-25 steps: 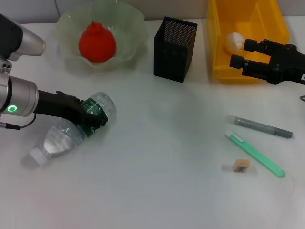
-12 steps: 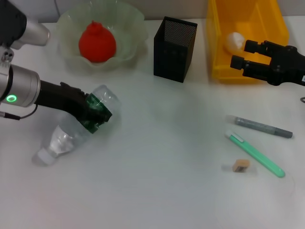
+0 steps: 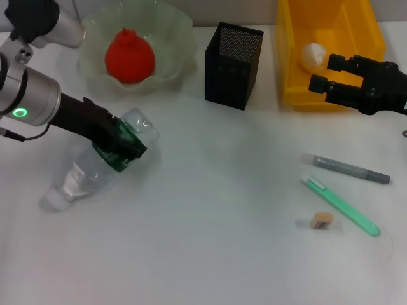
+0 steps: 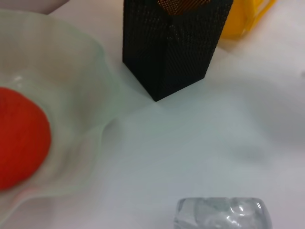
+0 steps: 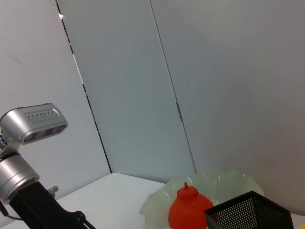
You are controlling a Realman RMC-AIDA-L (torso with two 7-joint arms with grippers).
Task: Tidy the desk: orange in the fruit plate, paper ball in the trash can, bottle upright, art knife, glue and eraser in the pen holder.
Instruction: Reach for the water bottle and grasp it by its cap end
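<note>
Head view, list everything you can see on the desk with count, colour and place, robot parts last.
orange: 1, red-orange, in fruit plate
fruit plate: 1, pale green, far left
pen holder: 1, black mesh, far centre
trash can: 1, yellow, far right
paper ball: 1, white, in trash can
bottle: 1, clear, green label, tilted, left
grey pen: 1, right
green art knife: 1, right
eraser: 1, tan, near right
left gripper: gripping bottle
right gripper: open, beside trash can
</note>
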